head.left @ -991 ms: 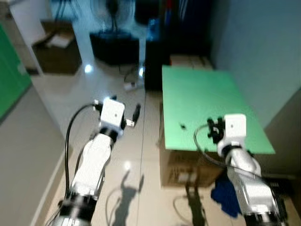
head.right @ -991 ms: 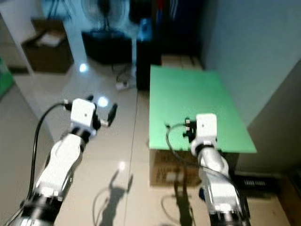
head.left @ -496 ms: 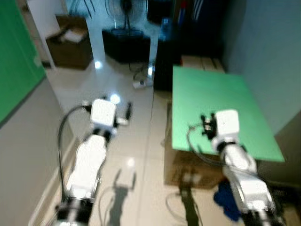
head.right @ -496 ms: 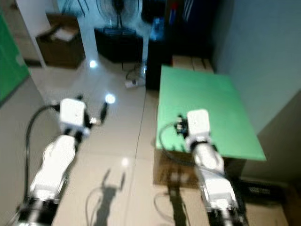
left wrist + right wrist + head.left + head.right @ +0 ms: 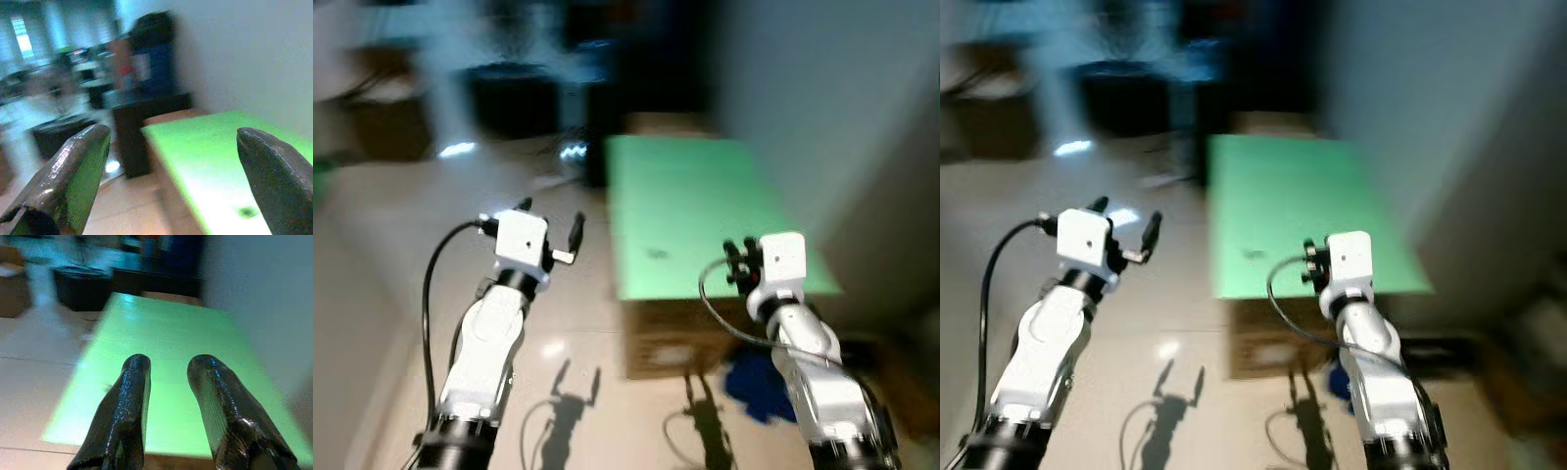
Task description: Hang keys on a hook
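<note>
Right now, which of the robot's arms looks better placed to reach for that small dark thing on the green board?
Probably the right. The right gripper sits at the green board's near edge, close to the small dark object. The left gripper hangs over the floor, fingers wide apart.

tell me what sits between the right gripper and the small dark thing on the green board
The right arm's black cable: in the right eye view, it loops over the green board between the right gripper and the small dark thing to its left. That thing is too blurred to identify.
</note>
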Robot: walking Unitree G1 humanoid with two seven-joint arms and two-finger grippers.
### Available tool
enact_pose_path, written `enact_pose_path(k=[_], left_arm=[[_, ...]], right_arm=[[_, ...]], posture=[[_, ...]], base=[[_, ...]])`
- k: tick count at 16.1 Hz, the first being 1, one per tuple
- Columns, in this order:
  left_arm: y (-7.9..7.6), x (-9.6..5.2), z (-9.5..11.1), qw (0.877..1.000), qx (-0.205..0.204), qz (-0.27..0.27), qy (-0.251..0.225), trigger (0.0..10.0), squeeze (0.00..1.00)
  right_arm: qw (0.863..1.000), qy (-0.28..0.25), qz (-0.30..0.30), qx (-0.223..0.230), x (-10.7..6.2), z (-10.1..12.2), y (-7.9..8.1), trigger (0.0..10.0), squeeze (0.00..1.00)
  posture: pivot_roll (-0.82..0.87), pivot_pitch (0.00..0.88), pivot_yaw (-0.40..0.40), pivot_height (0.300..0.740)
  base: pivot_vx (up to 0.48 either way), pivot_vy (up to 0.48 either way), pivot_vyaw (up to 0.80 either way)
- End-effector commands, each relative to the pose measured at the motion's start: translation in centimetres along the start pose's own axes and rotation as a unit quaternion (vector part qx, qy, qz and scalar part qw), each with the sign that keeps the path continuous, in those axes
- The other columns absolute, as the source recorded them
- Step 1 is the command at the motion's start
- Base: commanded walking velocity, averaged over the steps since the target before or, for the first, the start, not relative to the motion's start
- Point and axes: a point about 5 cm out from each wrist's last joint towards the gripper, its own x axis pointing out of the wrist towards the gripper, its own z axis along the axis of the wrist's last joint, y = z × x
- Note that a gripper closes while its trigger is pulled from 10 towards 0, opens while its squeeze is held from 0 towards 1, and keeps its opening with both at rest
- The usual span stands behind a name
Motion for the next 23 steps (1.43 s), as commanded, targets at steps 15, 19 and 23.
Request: enact_pose_path(k=[15, 19, 23], left_arm=[[-0.5, 0.0, -0.4, 1.000, 0.003, -0.006, 0.017, 10.0, 0.00], [-0.5, 0.1, -0.5, 1.000, 0.004, -0.010, 0.021, 10.0, 0.00], [-0.5, 0.2, -0.5, 1.000, 0.005, -0.014, 0.022, 10.0, 0.00]], right_arm=[[0.997, 0.015, 0.067, -0.034, -0.4, -0.4, 0.4, 10.0, 0.00], [0.997, 0.017, 0.064, -0.031, -0.7, -0.6, 0.1, 10.0, 0.00], [0.994, 0.017, 0.105, -0.039, -1.0, -0.6, 0.8, 10.0, 0.00]], posture=[[-0.12, 0.008, -0.033, 0.740], [-0.12, 0.016, -0.025, 0.740], [-0.12, 0.020, -0.021, 0.740]], base=[[0.295, 0.000, 0.16], [0.296, 0.000, 0.00], [0.296, 0.000, 0.40]])
